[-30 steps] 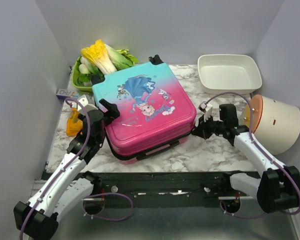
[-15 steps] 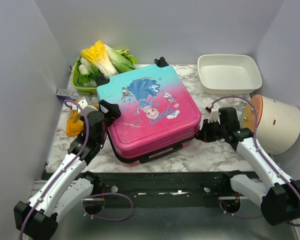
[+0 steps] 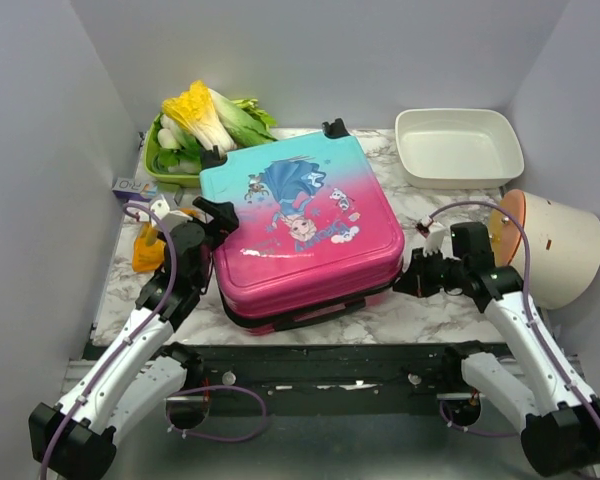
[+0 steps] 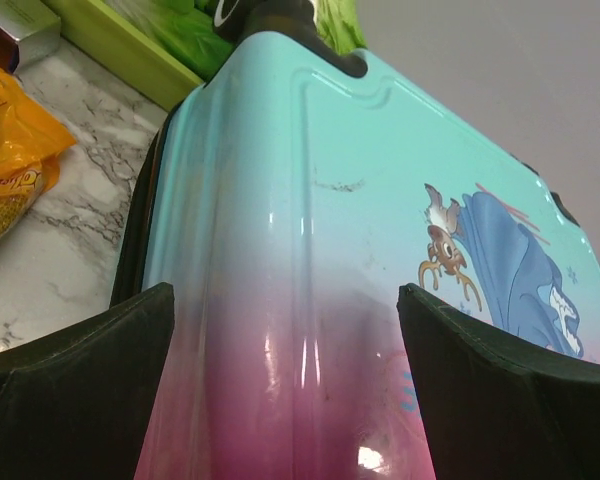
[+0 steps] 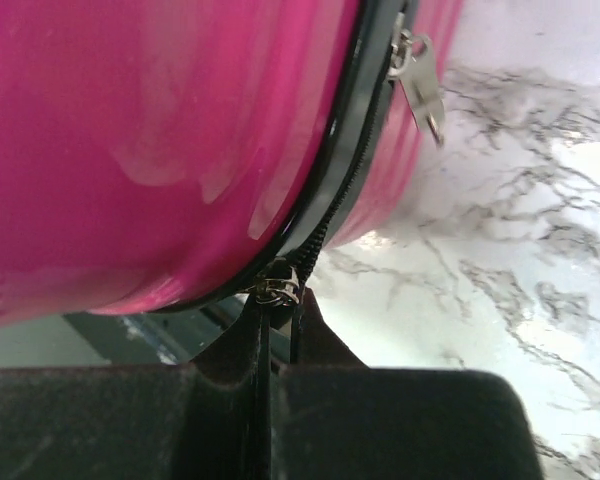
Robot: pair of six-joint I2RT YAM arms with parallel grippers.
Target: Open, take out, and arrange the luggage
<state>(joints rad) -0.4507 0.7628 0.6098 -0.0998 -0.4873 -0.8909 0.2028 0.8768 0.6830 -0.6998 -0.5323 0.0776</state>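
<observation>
- An orange snack bag (image 3: 147,250) lies at the left edge of the table (image 3: 430,315), with a green tray (image 3: 160,165) of leafy vegetables at the far left.
- The left hand (image 3: 213,217) has its fingers wide apart, straddling the left side of the luggage (image 3: 305,225). In the wrist view the two pads stand on either side of the shell, and I cannot tell whether they touch it.
- The luggage lies flat in the middle of the table, closed, with the print facing up, the teal end far and the pink end near.
- The shell looks stiff, glossy and probably slippery, so a pinch on its broad face would likely slide off. The rim, the zipper trim and the wheels look like better places to hold. It looks light enough to swivel when the zip is tugged, so bracing the left side seems wise.
- The right hand (image 3: 408,278) is at the right near corner, fingers together and clamped on a zipper pull (image 5: 277,290). A second pull (image 5: 420,85) hangs loose further along the track.
- A white tray (image 3: 458,175) sits at the far right, apart from the luggage.
</observation>
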